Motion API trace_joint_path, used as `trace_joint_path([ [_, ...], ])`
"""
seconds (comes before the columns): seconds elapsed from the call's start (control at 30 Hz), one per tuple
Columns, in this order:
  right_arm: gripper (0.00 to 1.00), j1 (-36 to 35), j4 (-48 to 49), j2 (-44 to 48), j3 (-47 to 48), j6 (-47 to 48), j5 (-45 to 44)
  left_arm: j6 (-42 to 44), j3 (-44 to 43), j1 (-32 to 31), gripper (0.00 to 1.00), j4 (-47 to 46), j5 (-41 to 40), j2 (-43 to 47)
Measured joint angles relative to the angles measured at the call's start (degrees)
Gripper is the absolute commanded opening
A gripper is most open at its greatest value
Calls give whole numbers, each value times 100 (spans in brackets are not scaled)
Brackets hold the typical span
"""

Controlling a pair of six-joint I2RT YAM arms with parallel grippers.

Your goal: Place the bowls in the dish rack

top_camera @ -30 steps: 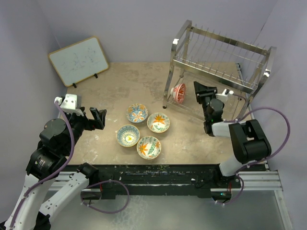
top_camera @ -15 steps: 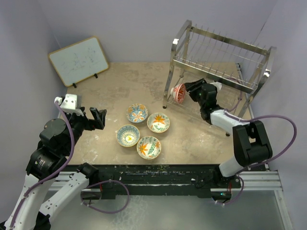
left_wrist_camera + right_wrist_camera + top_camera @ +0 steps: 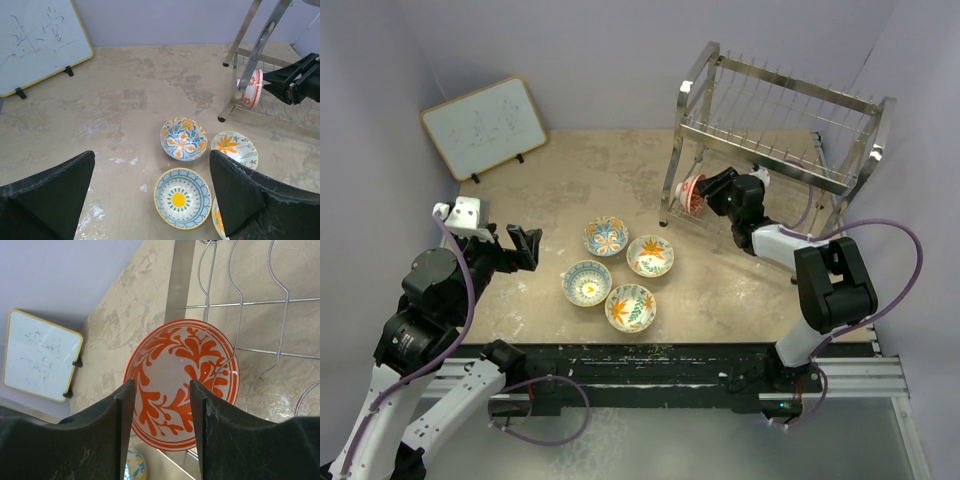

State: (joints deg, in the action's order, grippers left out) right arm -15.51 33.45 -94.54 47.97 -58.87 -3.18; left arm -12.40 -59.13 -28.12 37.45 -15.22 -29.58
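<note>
Four bowls sit on the table in a cluster: a blue-and-orange bowl (image 3: 606, 236) (image 3: 183, 138), an orange-flower bowl (image 3: 650, 255) (image 3: 234, 148), a blue bowl with a yellow centre (image 3: 587, 283) (image 3: 182, 198) and an orange-and-green bowl (image 3: 631, 307). A red-orange bowl (image 3: 694, 193) (image 3: 182, 382) (image 3: 250, 89) stands on edge in the lower tier of the dish rack (image 3: 775, 130) (image 3: 235, 305). My right gripper (image 3: 715, 190) (image 3: 160, 387) is open, its fingers pointing at that bowl's inside face and close to it. My left gripper (image 3: 520, 248) (image 3: 151, 155) is open and empty, left of the cluster.
A wood-framed whiteboard (image 3: 485, 125) (image 3: 35, 40) leans at the back left. The rack's chrome legs (image 3: 260, 35) stand at the back right, with the upper tier above my right gripper. The purple walls close in the table on three sides.
My right gripper has swung left along the rack's lower tier and now faces the red-orange bowl up close. The left arm and the four table bowls have not moved.
</note>
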Motion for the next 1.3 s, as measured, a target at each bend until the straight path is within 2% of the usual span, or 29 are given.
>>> trace_joint_path([
  [0.2, 52, -59, -2, 2, 0, 116, -83, 0, 0, 0, 99, -2, 0, 13],
  [0.37, 71, -199, -271, 50, 4, 190, -413, 0, 0, 0, 99, 0, 0, 24],
  [0.53, 71, -343, -833, 522, 2, 236, -927, 0, 2, 0, 99, -2, 2, 31],
  [0.7, 70, -494, -774, 1047, 7, 251, -929, 0, 24, 0, 99, -4, 2, 31],
  [0.8, 69, -522, -800, 1023, 155, 262, -872, 0, 44, 0, 99, -4, 2, 31],
  [1.1, 60, -522, -723, 179, 479, 282, -470, 0, 63, 0, 99, -4, 0, 31],
  [1.3, 42, -522, -365, -157, 479, 229, -164, 0, 87, 0, 99, -2, 0, 31],
])
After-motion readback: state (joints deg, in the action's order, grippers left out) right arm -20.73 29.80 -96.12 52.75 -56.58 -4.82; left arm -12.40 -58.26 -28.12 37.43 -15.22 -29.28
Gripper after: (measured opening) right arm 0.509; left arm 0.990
